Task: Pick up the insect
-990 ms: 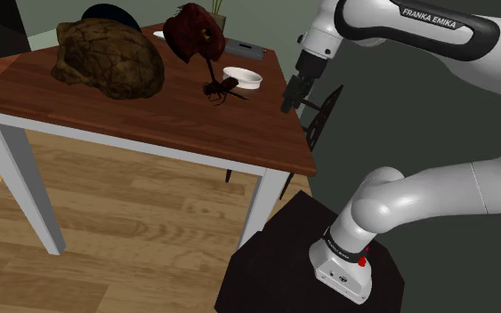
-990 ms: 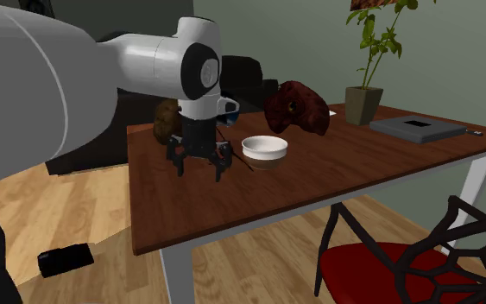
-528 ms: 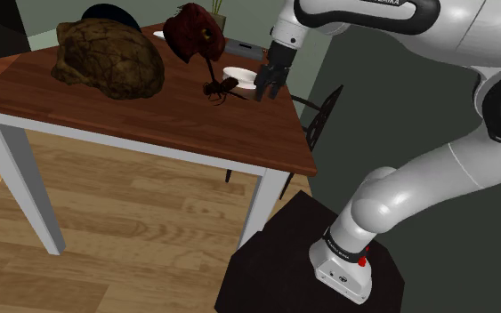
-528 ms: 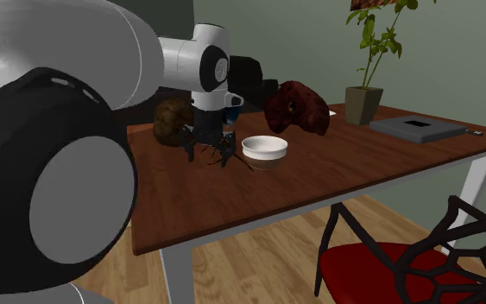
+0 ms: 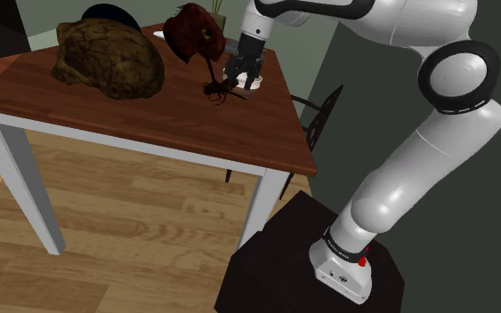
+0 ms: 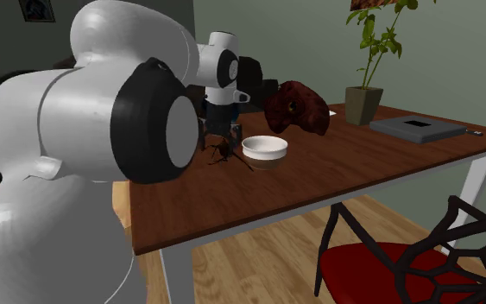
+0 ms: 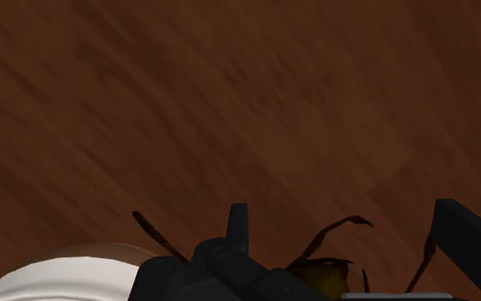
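1. Plainly, the insect lies on the brown wooden table, just beside a white bowl, on the bowl's side toward the shoulder view's left. A dark red lumpy object stands behind it. A big brown mound sits well apart, toward the shoulder view's left.
2. The gripper hangs just above the insect and points down at the table top. In the shoulder view it stands in front of the bowl.
3. Its fingers stand spread and clasp nothing. In the wrist view the insect's amber body and thin dark legs show in the gap between them, touched by neither.
4. What the coming move turns on is that the insect lies almost straight below the hand, inside the span of the fingers. Its body seems set back toward the palm rather than out under the fingertips. So I judge that a straight descent, perhaps with a slight shift first, is what remains before closing.
5. In the shoulder view the body's long axis slants from lower left up toward the bowl. I cannot tell for certain whether the fingers would close across that axis or along it.
6. The bowl's rim lies just outside one finger in the wrist view. That finger could nudge it on the way down. The legs are thin and splayed, so the body looks like the part to pinch.
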### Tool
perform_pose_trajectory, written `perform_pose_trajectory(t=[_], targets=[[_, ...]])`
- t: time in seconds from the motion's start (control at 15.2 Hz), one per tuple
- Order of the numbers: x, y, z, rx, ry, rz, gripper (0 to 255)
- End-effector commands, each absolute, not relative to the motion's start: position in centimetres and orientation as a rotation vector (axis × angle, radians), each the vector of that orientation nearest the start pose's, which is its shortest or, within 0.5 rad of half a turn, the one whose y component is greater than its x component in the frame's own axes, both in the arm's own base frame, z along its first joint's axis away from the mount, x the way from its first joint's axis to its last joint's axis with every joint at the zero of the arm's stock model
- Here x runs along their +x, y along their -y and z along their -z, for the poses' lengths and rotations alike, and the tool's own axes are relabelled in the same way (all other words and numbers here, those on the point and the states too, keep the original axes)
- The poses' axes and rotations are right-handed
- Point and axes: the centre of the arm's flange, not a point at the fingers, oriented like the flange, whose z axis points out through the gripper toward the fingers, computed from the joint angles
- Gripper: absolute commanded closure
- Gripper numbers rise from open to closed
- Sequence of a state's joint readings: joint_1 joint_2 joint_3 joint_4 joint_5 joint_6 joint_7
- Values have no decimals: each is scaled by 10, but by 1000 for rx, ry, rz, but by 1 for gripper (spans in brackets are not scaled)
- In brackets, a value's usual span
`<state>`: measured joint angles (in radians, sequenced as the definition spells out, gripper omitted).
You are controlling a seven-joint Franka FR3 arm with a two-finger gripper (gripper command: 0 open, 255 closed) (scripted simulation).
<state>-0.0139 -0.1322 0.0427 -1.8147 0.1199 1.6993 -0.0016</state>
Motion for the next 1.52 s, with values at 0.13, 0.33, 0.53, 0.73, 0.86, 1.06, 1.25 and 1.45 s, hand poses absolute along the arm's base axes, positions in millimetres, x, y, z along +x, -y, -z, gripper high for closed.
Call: perform_pose_trajectory(t=[0.13, 0.33, 0.53, 0.73, 0.86, 1.06, 1.25, 1.45], targets=[[576, -30, -586, -3023, -18, 1, 0], [617, -31, -582, -3018, -48, -16, 0], [658, -31, -577, -3014, -78, -32, 0], [664, -31, -566, -3013, -83, -35, 0], [664, -31, -555, -3013, -83, -35, 0], [664, -31, -539, -3013, -83, -35, 0], [663, -31, -537, -3013, -83, -35, 255], [660, -34, -533, -3013, -84, -34, 255]])
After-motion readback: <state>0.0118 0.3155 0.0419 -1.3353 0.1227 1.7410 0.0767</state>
